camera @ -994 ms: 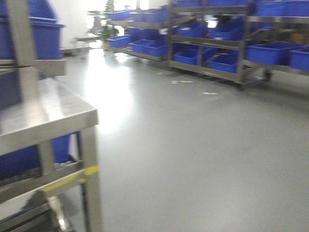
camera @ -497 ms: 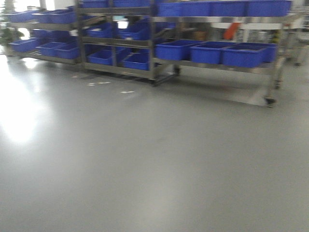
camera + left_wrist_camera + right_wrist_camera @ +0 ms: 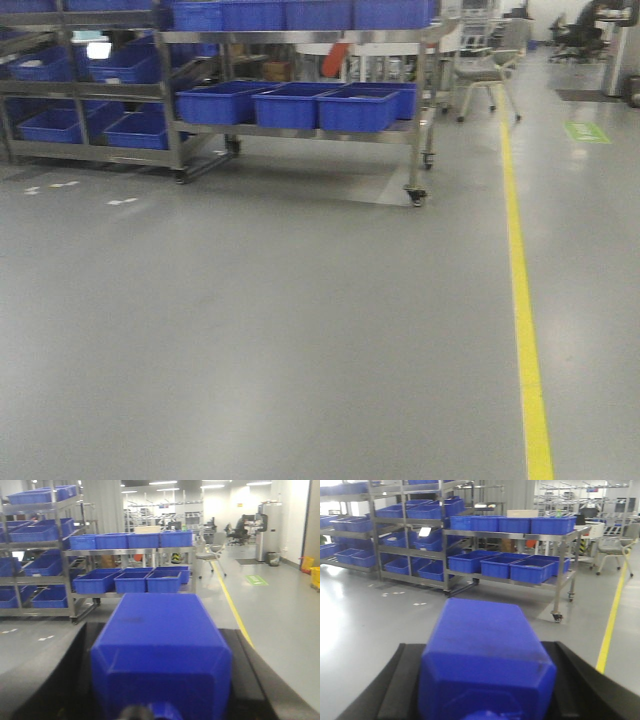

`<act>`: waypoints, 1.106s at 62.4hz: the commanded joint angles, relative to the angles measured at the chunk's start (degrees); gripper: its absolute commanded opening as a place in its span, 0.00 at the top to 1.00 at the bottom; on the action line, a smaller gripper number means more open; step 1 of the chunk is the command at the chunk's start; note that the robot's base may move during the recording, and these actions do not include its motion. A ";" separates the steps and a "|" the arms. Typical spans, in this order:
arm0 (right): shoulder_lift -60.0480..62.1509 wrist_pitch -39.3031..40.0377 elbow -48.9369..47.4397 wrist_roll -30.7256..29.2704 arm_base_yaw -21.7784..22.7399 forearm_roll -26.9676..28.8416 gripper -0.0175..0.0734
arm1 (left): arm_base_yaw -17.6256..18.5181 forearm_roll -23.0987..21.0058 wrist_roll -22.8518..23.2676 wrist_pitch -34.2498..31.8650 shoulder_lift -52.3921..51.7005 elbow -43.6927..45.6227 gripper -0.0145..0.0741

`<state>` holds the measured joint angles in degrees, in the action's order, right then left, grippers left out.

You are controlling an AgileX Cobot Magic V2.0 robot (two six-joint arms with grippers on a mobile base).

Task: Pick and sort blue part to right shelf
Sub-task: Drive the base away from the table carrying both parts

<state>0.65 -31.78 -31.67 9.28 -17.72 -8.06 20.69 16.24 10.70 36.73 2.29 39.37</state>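
Rack (image 3: 300,37): stainless, on casters, blue bins (image 3: 290,105) aboard, ahead across grey floor (image 3: 300,320).
Left claw (image 3: 160,630): black sides flank blue part (image 3: 160,655); grip unclear.
Right claw (image 3: 480,647): likewise, another blue part (image 3: 485,655).

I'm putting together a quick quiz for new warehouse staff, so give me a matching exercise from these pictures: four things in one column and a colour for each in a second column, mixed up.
Things:
1. long line on the floor
2. bins on the rack's lower shelf
3. rectangle painted on the floor
4. rack legs

Colours:
A. silver
B. green
C. yellow
D. blue

Pairs: 1-C, 2-D, 3-B, 4-A
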 commanded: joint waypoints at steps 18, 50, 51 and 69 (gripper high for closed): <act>-0.98 5.54 -1.48 -0.50 0.10 -0.91 0.59 | 0.31 0.55 0.01 -4.78 1.04 1.18 0.53; -0.98 5.54 -1.48 -0.50 0.10 -0.91 0.59 | 0.31 0.55 0.01 -4.78 1.04 1.18 0.53; -0.98 5.54 -1.48 -0.50 0.10 -0.91 0.59 | 0.31 0.55 0.01 -4.78 1.04 1.18 0.53; -0.98 5.58 -1.48 -0.50 0.10 -0.91 0.59 | 0.31 0.55 0.01 -4.66 1.04 1.18 0.53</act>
<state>0.65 -31.78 -31.67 9.28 -17.72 -8.18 20.69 16.24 10.70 36.73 2.29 39.37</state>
